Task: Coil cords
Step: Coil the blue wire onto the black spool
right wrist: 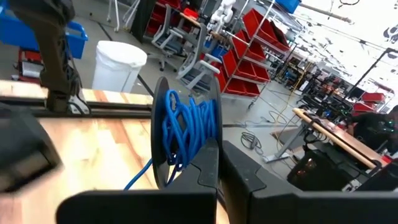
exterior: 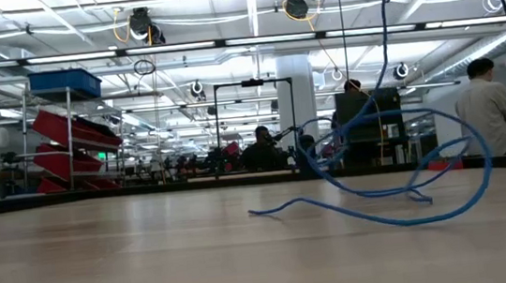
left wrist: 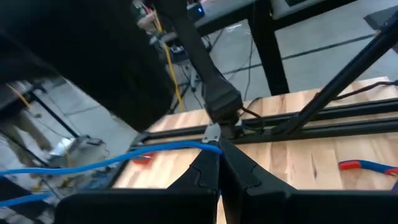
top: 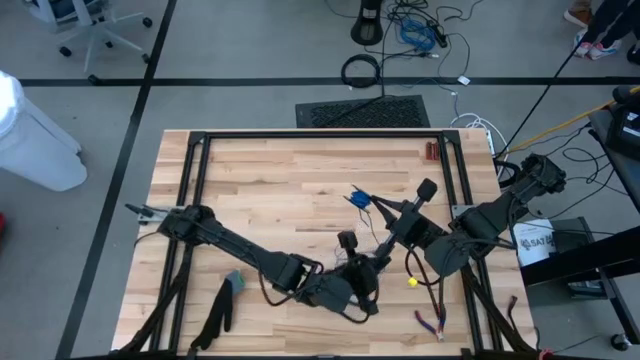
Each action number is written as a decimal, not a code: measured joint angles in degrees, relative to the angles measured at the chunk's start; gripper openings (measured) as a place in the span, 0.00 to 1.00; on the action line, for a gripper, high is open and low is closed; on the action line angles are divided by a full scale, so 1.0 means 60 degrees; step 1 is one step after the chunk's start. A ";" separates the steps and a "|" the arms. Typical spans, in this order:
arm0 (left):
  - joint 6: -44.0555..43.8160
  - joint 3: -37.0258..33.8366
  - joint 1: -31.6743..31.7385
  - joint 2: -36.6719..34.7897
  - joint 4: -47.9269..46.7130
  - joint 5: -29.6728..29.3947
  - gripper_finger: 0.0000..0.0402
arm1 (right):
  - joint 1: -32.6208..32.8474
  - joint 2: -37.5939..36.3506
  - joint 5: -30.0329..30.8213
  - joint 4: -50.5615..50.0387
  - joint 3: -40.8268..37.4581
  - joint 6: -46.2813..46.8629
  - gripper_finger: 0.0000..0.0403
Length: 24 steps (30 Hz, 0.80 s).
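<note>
The cord is thin and blue. Its loose loops (exterior: 383, 213) lie on the wooden table, and one strand rises out of the low view. Part of it is wound on a small black reel (right wrist: 158, 124), which my right gripper (right wrist: 221, 155) holds shut near the table's middle (top: 375, 208). My left gripper (top: 383, 260) is just nearer the front edge. It is shut on a free stretch of the cord (left wrist: 124, 158). Both hands are above the low view's frame. My left gripper pinches the blue cord (left wrist: 210, 148) between its two fingertips, roughly level and pointing toward the table's right. The strand runs off sideways from the tips, lifted clear of the table and gently sagging. My right gripper pinches the reel at the rim of one flange (right wrist: 216, 134), coming nearly level from the table's right. The fingers hide the exact spot. The reel stands on edge, clear of the table, with the blue winding (right wrist: 186, 130) between its flanges.
Black frame rails (top: 320, 135) ring the tabletop. Red-handled pliers (top: 430, 320) lie near the front right, a small yellow bit (top: 411, 282) is beside them, and a dark glove lies at the front left. People (exterior: 485, 103) stand in the room beyond the table.
</note>
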 joint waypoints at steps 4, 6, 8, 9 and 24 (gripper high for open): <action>0.0607 0.0502 -0.0412 -0.0008 -0.0056 -0.0913 0.00 | -0.0001 0.0000 -0.0120 -0.0343 0.0000 0.0169 0.00; 0.0814 0.0723 -0.0577 -0.0018 -0.0259 -0.1507 0.00 | -0.0004 0.0000 -0.0447 -0.0365 0.0000 0.0103 0.00; 0.1015 0.0938 -0.0727 -0.0018 -0.0601 -0.2207 0.00 | -0.0004 0.0000 -0.0885 -0.0365 0.0000 0.0047 0.00; 0.1111 0.1012 -0.0787 -0.0018 -0.0756 -0.2546 0.00 | -0.0004 0.0000 -0.1049 -0.0364 0.0000 0.0043 0.00; 0.3185 0.1171 -0.1263 -0.0018 -0.1042 -0.6676 0.00 | -0.0004 -0.0006 -0.3191 -0.0415 0.0000 -0.0168 0.00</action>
